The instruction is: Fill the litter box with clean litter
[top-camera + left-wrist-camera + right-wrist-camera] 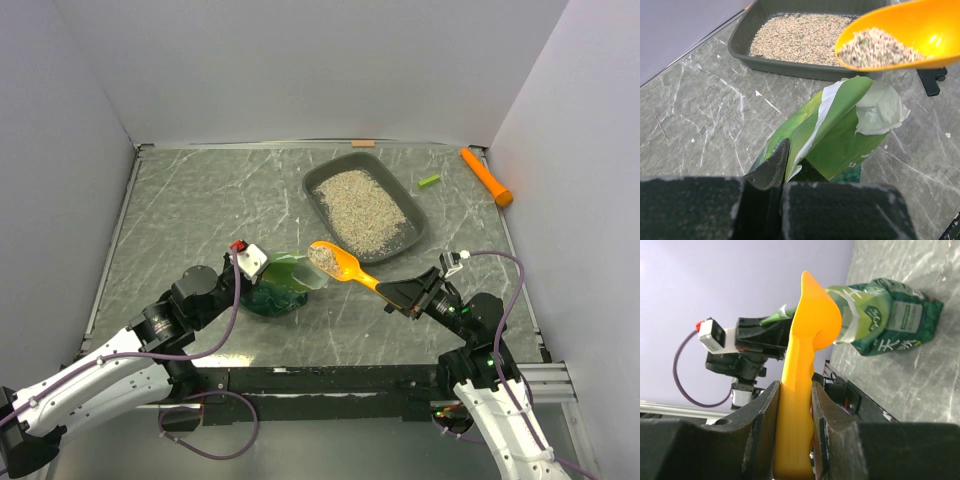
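Arms are reaching in from the near edge of the desk [200, 210], two of them. The left arm [130, 350] is lying low and stretching toward the middle, and the right arm [478, 325] is angling up and to the left. The left fingers [771, 167] are pressing together on the torn top edge of the green bag [835, 135], holding it upright on the desk. The right fingers [762, 415] are pinching the handle of the orange scoop [340, 262] from both sides. They are carrying it roughly level, with its bowl hanging just beside the bag's opened top, just short of the litter box [311, 186]. One litter box is sitting beyond the scoop toward the far right of the desk, apart from the bag. Clean litter [365, 208] is showing in two places: spread across the floor of the box and heaped in the scoop's bowl. There is one bag and one scoop. One orange stick [486, 177] and one small green piece [429, 181] are lying near the far right corner. From above, the left fingers are hiding behind the wrist camera. In the left wrist view the scoop's handle and the box's right end are getting cut off. The right wrist view is showing the scoop edge-on, so its load is hidden. Some of the bag's print is too small to read.
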